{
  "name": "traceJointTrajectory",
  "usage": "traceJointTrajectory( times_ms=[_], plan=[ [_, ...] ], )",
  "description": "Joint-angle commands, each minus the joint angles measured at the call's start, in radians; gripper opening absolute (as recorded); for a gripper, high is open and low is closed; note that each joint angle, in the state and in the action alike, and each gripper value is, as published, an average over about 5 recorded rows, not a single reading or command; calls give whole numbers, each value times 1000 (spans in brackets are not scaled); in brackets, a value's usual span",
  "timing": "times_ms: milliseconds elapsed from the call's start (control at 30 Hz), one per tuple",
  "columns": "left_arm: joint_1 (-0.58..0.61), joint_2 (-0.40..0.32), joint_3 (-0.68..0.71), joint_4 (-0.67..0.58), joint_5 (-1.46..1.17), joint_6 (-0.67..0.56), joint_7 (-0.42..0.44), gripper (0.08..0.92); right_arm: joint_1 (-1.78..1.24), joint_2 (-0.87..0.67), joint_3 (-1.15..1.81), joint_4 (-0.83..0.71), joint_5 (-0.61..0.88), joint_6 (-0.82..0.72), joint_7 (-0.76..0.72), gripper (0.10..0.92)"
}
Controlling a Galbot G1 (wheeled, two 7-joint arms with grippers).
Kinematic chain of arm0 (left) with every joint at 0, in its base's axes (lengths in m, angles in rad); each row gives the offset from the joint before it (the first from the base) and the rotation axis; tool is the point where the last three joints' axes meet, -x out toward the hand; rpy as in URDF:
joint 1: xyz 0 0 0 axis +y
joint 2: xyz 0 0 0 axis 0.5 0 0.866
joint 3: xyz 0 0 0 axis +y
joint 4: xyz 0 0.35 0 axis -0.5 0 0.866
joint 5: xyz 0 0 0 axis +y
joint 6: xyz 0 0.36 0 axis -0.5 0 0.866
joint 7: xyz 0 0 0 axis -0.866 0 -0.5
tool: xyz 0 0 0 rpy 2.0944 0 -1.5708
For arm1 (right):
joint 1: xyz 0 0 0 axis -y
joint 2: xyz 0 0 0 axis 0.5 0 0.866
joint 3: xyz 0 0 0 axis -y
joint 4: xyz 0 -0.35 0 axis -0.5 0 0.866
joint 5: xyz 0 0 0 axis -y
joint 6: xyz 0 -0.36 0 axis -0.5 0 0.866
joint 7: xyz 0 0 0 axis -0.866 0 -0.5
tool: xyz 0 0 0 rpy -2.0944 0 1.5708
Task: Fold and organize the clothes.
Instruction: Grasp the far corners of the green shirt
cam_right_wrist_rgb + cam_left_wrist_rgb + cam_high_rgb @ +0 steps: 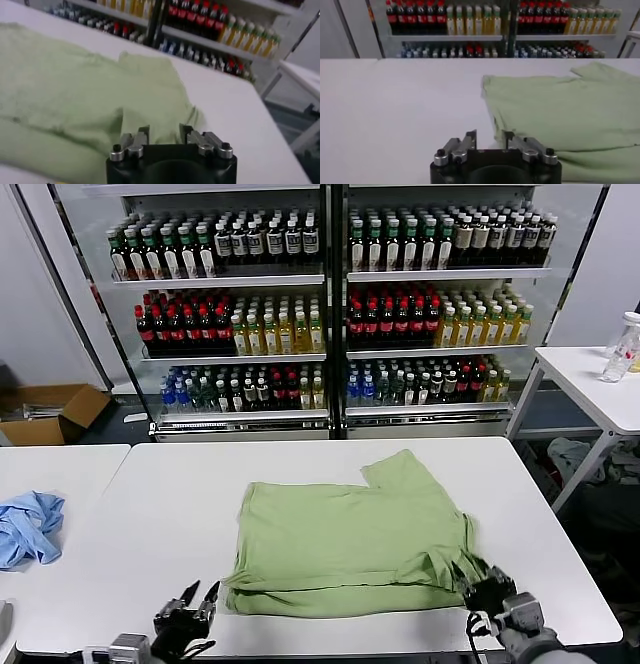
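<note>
The clothes are one light green T-shirt (pixel 350 544), lying folded in a rough rectangle on the white table (pixel 150 514), with one sleeve sticking out at its far side. Its print is hidden. My left gripper (pixel 200 594) sits low at the table's front edge, just off the shirt's near left corner. It is open and empty; in the left wrist view that gripper (pixel 489 135) faces the hem of the shirt (pixel 570 110). My right gripper (pixel 482 589) is open at the near right corner. In the right wrist view its gripper (pixel 164 131) hovers over the shirt fabric (pixel 75 100).
A light blue garment (pixel 28 526) lies on the neighbouring table to the left. Drink coolers full of bottles (pixel 330 304) stand behind. A small white table with a bottle (pixel 622 349) is at the right, and a cardboard box (pixel 50 412) is on the floor at the left.
</note>
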Motion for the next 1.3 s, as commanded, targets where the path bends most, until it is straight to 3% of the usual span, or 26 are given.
traceJointTrajectory(
  times_ms=[33, 233, 433, 733, 1300],
  plan=[
    [-361, 206, 20, 245, -142, 23, -33, 494, 515, 25, -264, -258, 79, 5, 5, 660],
    [-683, 226, 184, 501, -182, 22, -58, 667, 838, 180, -464, -609, 107, -32, 3, 805],
    [-882, 190, 321, 716, -183, 27, -73, 805, 1008, 301, -533, -881, 93, -52, -24, 822],
    [-994, 147, 419, 855, -199, 37, -72, 823, 1087, 384, -550, -1137, 21, -43, -40, 823],
    [-1021, 68, 456, 904, -222, 37, -79, 823, 1072, 431, -522, -1223, -6, -49, -62, 814]
  ],
)
